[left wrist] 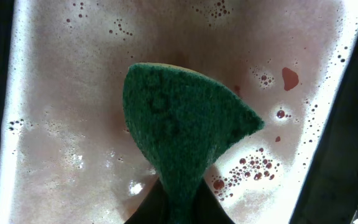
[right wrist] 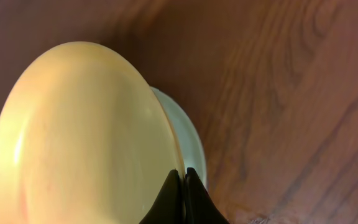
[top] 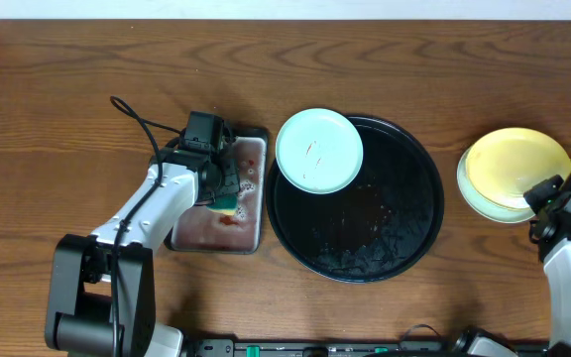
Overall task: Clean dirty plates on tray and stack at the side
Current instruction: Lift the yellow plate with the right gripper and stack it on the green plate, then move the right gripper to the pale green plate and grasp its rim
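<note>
A pale mint-blue plate (top: pixel 318 149) with thin red smears rests on the upper-left rim of the black round tray (top: pixel 404 213). A yellow plate (top: pixel 516 167) is held above another mint-blue plate (top: pixel 471 193) on the wood table at the right. My right gripper (top: pixel 546 198) is shut on the yellow plate's rim (right wrist: pixel 73 137), with the mint plate's edge (right wrist: pixel 188 137) showing beneath. My left gripper (top: pixel 224 193) is shut on a green sponge (left wrist: pixel 182 124) over the metal pan (left wrist: pixel 61 93).
The rectangular metal pan (top: pixel 251 149) holds reddish, bubbly water, left of the tray. The tray's floor has wet smears and droplets. Bare wood-grain tabletop (top: pixel 464 69) lies all around. A black cable (top: pixel 132 114) loops from the left arm.
</note>
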Controlling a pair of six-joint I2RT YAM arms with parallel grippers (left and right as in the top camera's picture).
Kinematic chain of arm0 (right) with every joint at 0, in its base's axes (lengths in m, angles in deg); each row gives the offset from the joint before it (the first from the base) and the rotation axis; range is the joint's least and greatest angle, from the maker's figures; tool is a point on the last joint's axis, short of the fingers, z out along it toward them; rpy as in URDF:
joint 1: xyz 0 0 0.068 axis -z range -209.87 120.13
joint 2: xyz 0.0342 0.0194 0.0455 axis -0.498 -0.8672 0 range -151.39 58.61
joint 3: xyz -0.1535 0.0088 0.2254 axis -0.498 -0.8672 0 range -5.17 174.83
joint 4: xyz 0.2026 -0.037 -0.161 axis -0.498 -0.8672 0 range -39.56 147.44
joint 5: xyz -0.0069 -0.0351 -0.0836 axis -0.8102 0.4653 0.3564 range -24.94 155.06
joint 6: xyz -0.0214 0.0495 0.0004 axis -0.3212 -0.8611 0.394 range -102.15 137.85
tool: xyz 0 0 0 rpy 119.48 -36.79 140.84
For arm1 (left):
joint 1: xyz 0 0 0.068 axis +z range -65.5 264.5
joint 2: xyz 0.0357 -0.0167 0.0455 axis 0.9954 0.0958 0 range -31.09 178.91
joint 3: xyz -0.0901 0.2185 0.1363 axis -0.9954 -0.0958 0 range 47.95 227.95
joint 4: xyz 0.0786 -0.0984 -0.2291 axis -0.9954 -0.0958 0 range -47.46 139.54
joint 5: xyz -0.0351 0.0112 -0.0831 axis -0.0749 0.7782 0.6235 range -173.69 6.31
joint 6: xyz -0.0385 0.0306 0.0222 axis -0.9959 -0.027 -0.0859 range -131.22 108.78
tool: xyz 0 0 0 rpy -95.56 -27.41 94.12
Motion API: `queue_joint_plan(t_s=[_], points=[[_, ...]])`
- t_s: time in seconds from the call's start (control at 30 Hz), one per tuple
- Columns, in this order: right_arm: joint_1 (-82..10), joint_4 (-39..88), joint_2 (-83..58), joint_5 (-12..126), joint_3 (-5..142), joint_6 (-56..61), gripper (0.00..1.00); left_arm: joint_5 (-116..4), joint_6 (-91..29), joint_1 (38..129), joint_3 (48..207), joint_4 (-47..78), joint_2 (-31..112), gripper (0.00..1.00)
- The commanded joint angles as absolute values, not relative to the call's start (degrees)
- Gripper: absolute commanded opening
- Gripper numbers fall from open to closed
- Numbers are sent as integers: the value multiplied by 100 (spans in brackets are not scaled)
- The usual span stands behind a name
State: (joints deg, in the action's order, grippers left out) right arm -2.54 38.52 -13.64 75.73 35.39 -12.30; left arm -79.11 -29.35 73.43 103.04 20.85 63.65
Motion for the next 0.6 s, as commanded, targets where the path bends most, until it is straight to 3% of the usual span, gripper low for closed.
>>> queue_joint_plan(t_s=[0.0,0.03,0.07,0.1,0.13,0.2,0.43,0.57], points=[[-129,3929,-1592,7508,3631,-1383,1,-7894,-2883,7356,10254,2066,6407,7],[-131,3953,-1640,7508,3631,-1383,1,-7894,-2883,7356,10254,2066,6407,8],[-131,4010,-1672,7475,3631,-1385,12,-7894,-2883,7356,10254,2066,6407,7],[-133,4053,-1679,7403,3631,-1385,31,-7894,-2881,7356,10254,2068,6407,7],[-135,4125,-1672,7184,3631,-1385,59,-7894,-2881,7356,10254,2066,6407,7],[-135,4257,-1661,6682,3631,-1381,75,-7894,-2883,7356,10254,2066,6407,7],[-514,5118,-1661,3884,3631,-297,66,-7894,-2883,7356,10254,2070,6407,8],[-1362,5137,-1661,4030,3655,451,70,-7894,-2883,7356,10254,2063,6407,8]])
